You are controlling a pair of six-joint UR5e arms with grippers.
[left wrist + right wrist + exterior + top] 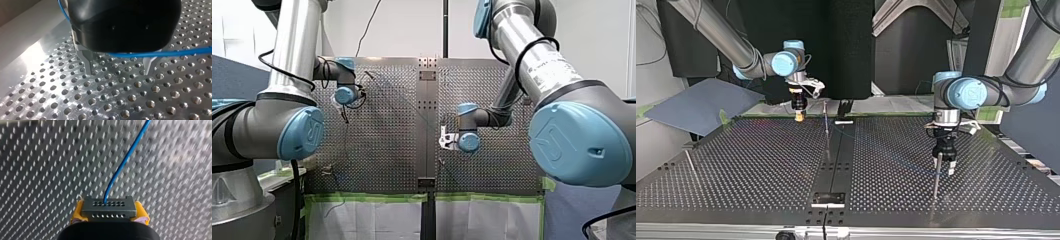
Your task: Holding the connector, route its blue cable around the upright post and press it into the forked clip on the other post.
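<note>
Filling the upper part of the left wrist view, the black body of my left gripper hid the roots of its two metal fingers. Only their lower parts showed, standing apart with nothing between the tips, over the perforated surface. The blue cable crossed just under the body, in front of the fingers' upper part, and was cut off at the view's edge. A further short stretch showed beside the body.

In the right wrist view my right gripper showed part of its black body and its yellow pads, which were clamped on the two sides of the connector. The connector was a dark grey block with two rows of small holes on its face. The cable left one hole of the upper row and ran away over the surface, out of view.

In the top view the cable was too faint to trace. A thin post stood near my right gripper, and a second post stood just beside my left gripper's fingers. Whether either carried a fork was too small to tell.
</note>
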